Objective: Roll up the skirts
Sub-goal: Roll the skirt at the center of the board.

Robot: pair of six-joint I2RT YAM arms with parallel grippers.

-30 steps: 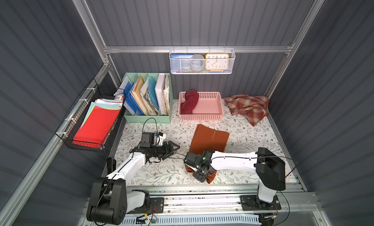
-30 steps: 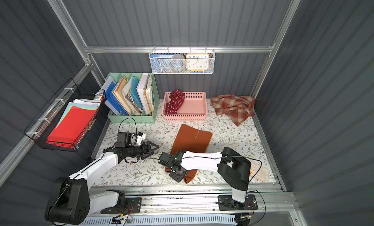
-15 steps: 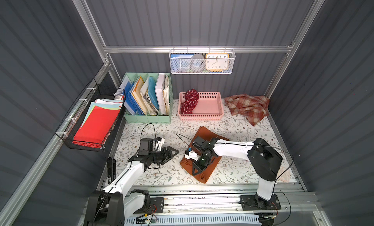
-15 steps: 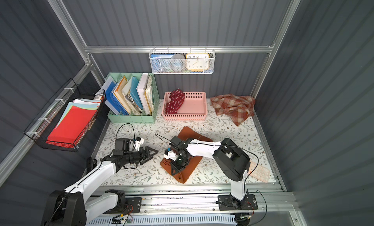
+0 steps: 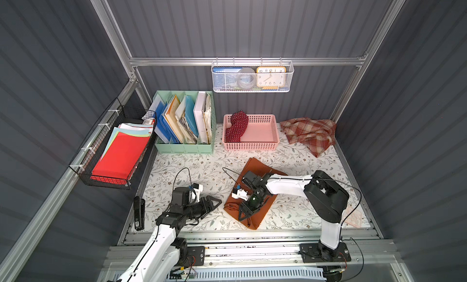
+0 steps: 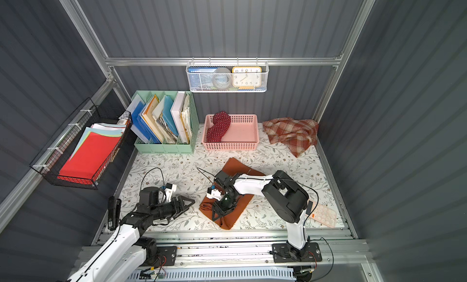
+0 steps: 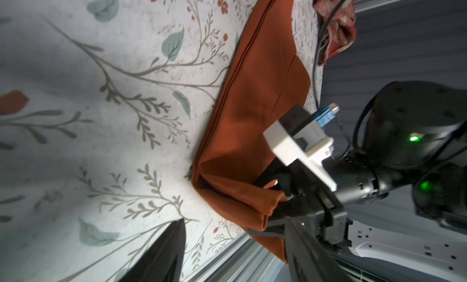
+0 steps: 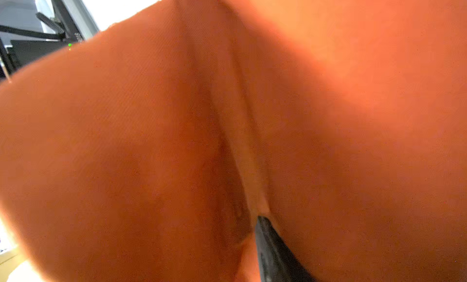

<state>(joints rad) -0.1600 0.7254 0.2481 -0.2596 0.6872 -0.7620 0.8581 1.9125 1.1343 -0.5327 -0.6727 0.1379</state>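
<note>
Since a second ago the right gripper (image 5: 246, 213) has left the near edge of the orange skirt (image 5: 256, 168) and now sits over the skirt's near half. The skirt has swung to a slant on the table (image 5: 192, 167), and its near-left edge is now doubled over. My left arm has drawn back toward me.

Left gripper (image 5: 213, 203): low over the table just left of the skirt, not touching it. Its fingers (image 7: 164, 250) stand wide apart with nothing held.

Right gripper: pressed down onto the doubled edge (image 7: 240, 199). The right wrist view is filled with orange cloth and shows only one finger (image 8: 273, 250). I cannot tell whether the jaws grip the fold or stand loose around it.

Orange skirt: near centre of the table, one corner reaching toward the front rail.

Farther back, a pink basket (image 5: 252, 146) holds the dotted skirt (image 5: 236, 127), bunched at its left end and hanging over the rim. The plaid skirt (image 5: 308, 134) lies crumpled in the far right corner. A green file holder (image 5: 184, 148) stands left of the basket.

Left wall: a black wire tray (image 5: 106, 179) holding red paper (image 5: 121, 154). Back wall: a white wire basket (image 5: 227, 83) with a clock (image 5: 271, 77) in it.
</note>
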